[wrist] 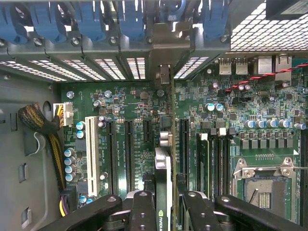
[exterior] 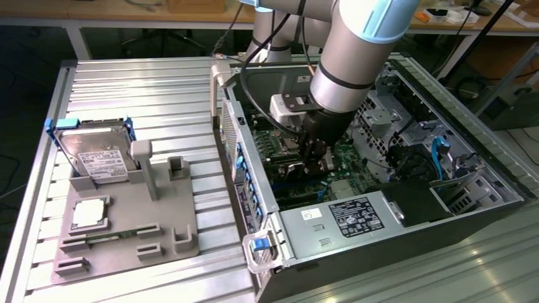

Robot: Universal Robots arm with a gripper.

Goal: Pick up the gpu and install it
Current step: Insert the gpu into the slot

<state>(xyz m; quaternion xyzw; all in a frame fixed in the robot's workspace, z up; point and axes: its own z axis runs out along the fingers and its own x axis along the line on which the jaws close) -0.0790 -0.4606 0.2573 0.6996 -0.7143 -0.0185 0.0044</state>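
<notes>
The gpu [wrist: 162, 166] appears edge-on in the wrist view as a thin dark card with a green-and-white logo. Its pale metal end bracket [wrist: 165, 53] lies against the case's rear slot openings. My gripper [wrist: 166, 204] is shut on the card, one black finger [wrist: 143, 209] on each side. The card stands upright over the green motherboard [wrist: 134, 106], in line with the long black slots; whether it is seated I cannot tell. In the exterior view my gripper [exterior: 316, 161] reaches down into the open computer case [exterior: 471, 158], and the arm hides most of the card.
Blue slot latches [wrist: 130, 21] line the case's rear wall. A CPU socket [wrist: 262, 185] and a yellow-black cable bundle [wrist: 41, 125] flank the slots. Outside the case, a grey fixture plate [exterior: 126, 214] holds a silver hard drive [exterior: 97, 154] and a narrow green memory stick [exterior: 103, 238].
</notes>
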